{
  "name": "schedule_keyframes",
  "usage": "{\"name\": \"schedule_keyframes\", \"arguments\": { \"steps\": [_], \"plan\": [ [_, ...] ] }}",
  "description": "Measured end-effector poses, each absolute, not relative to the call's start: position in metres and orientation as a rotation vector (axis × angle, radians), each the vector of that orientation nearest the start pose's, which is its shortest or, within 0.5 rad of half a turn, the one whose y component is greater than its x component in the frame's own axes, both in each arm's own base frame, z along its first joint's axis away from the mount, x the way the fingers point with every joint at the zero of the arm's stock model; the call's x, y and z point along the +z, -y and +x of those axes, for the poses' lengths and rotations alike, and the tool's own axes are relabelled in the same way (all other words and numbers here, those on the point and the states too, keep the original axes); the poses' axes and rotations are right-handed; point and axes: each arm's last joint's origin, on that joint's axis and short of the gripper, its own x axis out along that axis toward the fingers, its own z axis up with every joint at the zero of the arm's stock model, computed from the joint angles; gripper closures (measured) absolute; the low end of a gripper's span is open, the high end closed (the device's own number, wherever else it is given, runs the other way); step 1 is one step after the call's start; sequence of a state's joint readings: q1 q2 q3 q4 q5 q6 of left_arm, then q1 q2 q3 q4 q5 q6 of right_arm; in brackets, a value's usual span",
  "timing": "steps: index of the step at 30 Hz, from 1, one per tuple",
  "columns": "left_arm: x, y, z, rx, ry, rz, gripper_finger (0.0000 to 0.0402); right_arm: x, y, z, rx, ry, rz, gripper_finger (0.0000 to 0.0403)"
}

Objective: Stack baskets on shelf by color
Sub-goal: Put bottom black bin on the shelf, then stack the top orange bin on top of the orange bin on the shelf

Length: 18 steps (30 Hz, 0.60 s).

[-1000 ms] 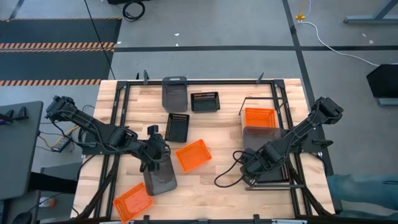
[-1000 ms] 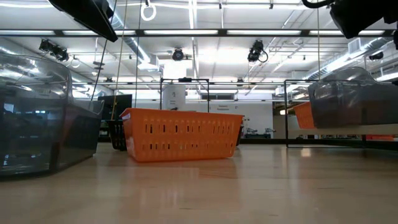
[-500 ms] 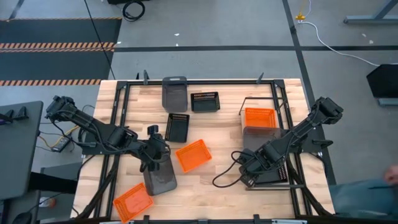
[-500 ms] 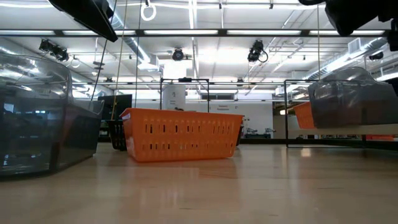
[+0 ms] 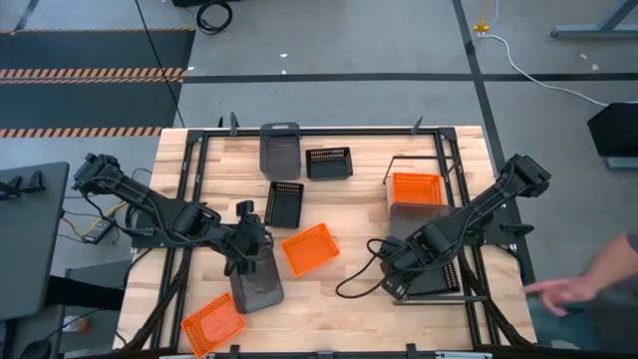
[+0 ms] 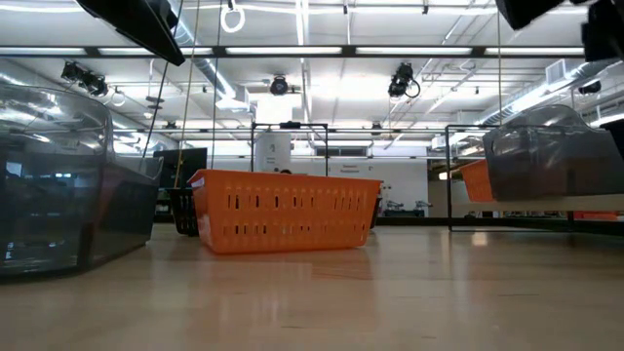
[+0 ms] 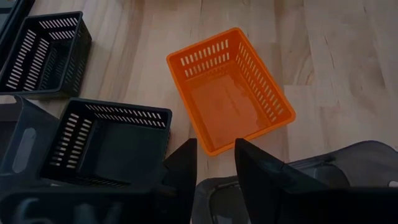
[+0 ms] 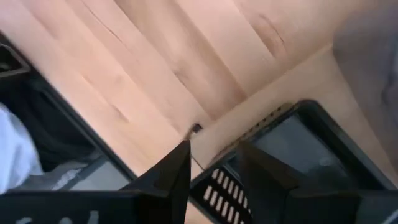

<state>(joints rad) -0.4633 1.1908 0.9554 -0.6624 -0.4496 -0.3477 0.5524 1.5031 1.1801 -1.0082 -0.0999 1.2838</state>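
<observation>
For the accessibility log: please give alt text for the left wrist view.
The left gripper is part open above a grey basket at the frame's near edge. Beyond it on the wooden table lie an empty orange basket and two black slatted baskets.

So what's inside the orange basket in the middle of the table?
Nothing: the bright orange slatted plastic basket is empty, and the left wrist view shows its bare floor. The wooden tabletop beneath it is bare.

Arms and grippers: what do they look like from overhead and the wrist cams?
Both arms are dark, jointed links. The left gripper and right gripper each end in two flat, tapered black fingers. A thin black cable loops beside the right gripper.
</observation>
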Motion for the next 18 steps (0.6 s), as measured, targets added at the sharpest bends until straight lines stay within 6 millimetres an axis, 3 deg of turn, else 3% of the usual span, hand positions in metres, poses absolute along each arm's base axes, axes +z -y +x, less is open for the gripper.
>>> {"name": "schedule_keyframes", "arguments": {
  "steps": [9, 18],
  "plan": [
    [0.277, 0.093, 0.214, 0.126, -0.789, 0.066, 0.0285, 0.274, -0.139, 0.241, -0.304, -1.283, 0.686, 0.0266],
    [0.278, 0.089, 0.216, 0.197, -0.756, 0.096, 0.0285, 0.286, -0.134, 0.273, -0.073, -0.960, 0.425, 0.0266]
  ]
}}
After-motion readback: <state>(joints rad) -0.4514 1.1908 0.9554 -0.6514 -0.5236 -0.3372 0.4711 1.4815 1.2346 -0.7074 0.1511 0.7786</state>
